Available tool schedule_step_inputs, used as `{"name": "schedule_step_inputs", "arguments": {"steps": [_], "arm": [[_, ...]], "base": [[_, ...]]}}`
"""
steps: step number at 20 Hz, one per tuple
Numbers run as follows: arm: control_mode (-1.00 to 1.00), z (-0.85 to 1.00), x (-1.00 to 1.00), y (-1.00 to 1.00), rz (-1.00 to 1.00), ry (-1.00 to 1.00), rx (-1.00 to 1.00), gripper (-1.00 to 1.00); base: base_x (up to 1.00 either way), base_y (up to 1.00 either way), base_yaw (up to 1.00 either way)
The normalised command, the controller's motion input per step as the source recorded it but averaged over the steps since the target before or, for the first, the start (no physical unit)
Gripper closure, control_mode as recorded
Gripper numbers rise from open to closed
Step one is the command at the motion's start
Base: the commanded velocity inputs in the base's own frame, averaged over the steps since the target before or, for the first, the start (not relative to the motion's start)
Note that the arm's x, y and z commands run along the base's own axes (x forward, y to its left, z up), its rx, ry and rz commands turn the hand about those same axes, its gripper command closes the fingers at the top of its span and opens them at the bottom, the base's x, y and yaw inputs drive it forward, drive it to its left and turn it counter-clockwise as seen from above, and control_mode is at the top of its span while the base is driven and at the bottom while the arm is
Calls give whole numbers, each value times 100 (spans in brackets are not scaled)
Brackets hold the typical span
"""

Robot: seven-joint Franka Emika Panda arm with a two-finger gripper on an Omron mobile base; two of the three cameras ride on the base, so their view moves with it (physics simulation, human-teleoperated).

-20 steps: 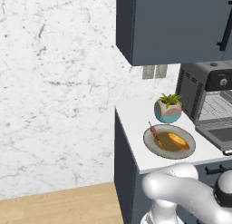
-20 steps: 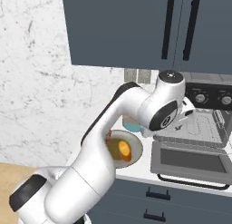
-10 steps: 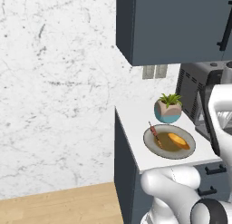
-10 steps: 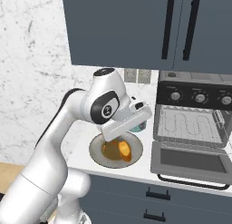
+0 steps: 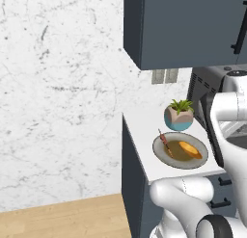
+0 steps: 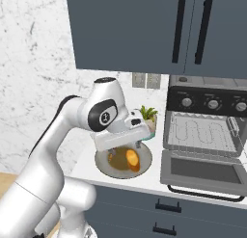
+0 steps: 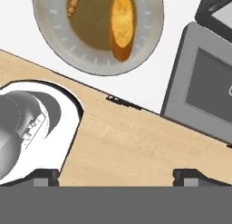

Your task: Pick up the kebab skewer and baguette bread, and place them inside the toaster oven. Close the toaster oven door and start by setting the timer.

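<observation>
while the end effector (image 7: 116, 173) hangs spread, baguette bread (image 7: 122, 26) lies on the plate (image 7: 149, 41).

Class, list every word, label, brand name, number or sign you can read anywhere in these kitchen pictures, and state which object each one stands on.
No readable text appears anywhere.
The boxy dark grey toaster oven has round knobs along its top panel; any markings around them are too small and blurred to read.
The round grey plate has faint tick marks around its rim, with no letters or numbers.
The dark blue-grey upper cabinets bear no labels.
</observation>
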Motion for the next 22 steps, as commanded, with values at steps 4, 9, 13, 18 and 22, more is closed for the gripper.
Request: {"name": "schedule_step_inputs", "arguments": {"steps": [4,9,13,18,22], "arm": [[-100,-49,0,29,-25,0,7,-100],[-100,-45,2,35,-15,-2,0,-100],[-100,-22,23,6,-8,-2,0,-100],[-100,-36,37,15,-5,0,0,-100],[-100,-34,44,19,-2,0,0,-100]], "base": [[0,0,0],[0,0,0],[0,0,0],[0,0,0],[0,0,0]]}}
